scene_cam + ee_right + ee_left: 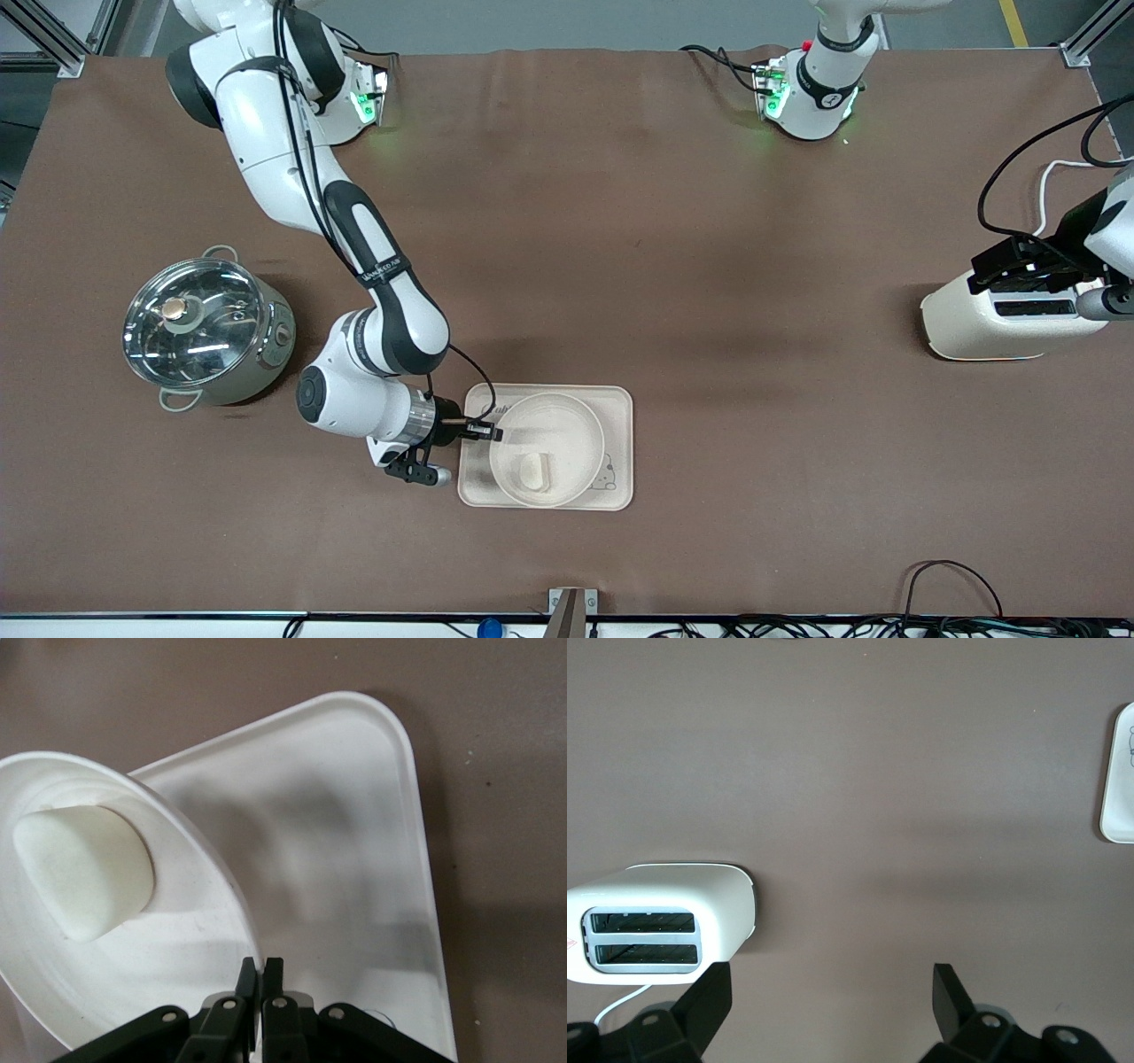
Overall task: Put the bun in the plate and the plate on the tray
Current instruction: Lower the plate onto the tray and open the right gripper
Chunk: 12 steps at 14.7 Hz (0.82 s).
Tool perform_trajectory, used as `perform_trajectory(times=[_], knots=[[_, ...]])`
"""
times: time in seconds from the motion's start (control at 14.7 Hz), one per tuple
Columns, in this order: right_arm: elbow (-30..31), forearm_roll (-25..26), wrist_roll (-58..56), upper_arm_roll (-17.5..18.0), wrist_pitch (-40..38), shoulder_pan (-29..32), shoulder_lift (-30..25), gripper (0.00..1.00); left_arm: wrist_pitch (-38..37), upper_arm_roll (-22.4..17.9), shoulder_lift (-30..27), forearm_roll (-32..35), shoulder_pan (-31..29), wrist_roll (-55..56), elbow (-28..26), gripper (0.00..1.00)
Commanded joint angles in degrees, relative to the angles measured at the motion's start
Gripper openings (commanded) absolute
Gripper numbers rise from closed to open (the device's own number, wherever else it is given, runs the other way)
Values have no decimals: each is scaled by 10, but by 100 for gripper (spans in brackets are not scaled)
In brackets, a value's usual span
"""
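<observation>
— Brown table (620, 221): is the round cream plate (580, 425), small white bun (534, 470) inside, down on the pink rectangular tray (620, 399)?

— Seems so. Right gripper (493, 433) pinches its rim; release next. Left gripper (833, 997) waits apart over the cream toaster (983, 323).

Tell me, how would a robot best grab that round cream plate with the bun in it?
By its thin raised rim, from the side: the round cream plate is too wide to span. The right tool pinches the rim at the edge toward the right arm's end of the table, clear of the small white bun.
</observation>
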<state>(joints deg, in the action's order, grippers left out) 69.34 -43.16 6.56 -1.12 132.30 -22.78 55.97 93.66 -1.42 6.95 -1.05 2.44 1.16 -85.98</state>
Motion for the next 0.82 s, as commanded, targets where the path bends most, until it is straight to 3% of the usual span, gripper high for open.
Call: perform_trajectory(times=[0.0,0.61,0.75], knots=[[-11,-13,-2,4,5,-2,9,2,3,-1,-4,-9,-2,-12,-1,100],[2,-10,-78,4,3,6,10,8,2,-1,-4,-9,-2,-16,-1,100],[3,-10,-78,4,3,7,10,15,3,-1,-4,-9,-2,-18,-1,100]])
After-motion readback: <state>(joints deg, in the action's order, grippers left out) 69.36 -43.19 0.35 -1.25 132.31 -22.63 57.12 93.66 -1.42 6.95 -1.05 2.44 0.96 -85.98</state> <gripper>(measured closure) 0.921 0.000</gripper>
